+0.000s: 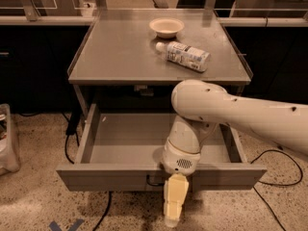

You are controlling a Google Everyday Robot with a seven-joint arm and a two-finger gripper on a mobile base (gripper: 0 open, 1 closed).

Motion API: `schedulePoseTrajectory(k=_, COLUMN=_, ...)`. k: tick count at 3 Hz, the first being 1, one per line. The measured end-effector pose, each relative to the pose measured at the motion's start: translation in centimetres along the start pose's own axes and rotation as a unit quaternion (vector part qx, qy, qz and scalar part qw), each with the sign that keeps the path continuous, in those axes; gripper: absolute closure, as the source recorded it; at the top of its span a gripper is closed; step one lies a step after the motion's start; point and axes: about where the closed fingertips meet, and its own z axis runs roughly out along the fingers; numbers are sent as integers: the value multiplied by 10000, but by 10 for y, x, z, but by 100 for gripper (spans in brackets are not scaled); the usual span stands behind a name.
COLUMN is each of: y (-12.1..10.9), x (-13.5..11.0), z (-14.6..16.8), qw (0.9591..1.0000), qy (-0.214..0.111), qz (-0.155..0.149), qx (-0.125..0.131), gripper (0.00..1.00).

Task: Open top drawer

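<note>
The top drawer (96, 177) is a wide grey metal front under the table top. It is pulled well out, and its plain grey tray (130, 138) shows with nothing in it. The small dark wire handle (153, 181) sits at the centre of the front, partly covered by my arm. My gripper (173, 210) is cream-coloured and hangs point-down in front of the drawer front, just right of the handle. The white wrist (182, 153) reaches over the front edge. No lower drawers are in view.
A cream bowl (166, 27) and a plastic bottle (185, 55) lying on its side are on the grey table top (115, 52). Black cables (70, 137) run on the floor at left and at right (269, 159). A pale bin (6, 138) stands at the left edge.
</note>
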Motion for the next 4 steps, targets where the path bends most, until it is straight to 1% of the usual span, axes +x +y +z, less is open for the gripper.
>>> schedulePoseTrajectory(k=1, y=17, x=-1, z=3, qw=9997, qy=57, qz=24, qx=-241, gripper=0)
schedulePoseTrajectory(k=2, y=17, x=0, z=-2, qw=9998, qy=101, qz=45, qx=-186, gripper=0)
schedulePoseTrajectory(k=3, y=22, x=8, z=-32, qw=9991, qy=367, qz=171, qx=159, gripper=0)
schedulePoseTrajectory(k=4, y=35, x=24, z=-70, qw=9946, qy=564, qz=456, qx=749, gripper=0)
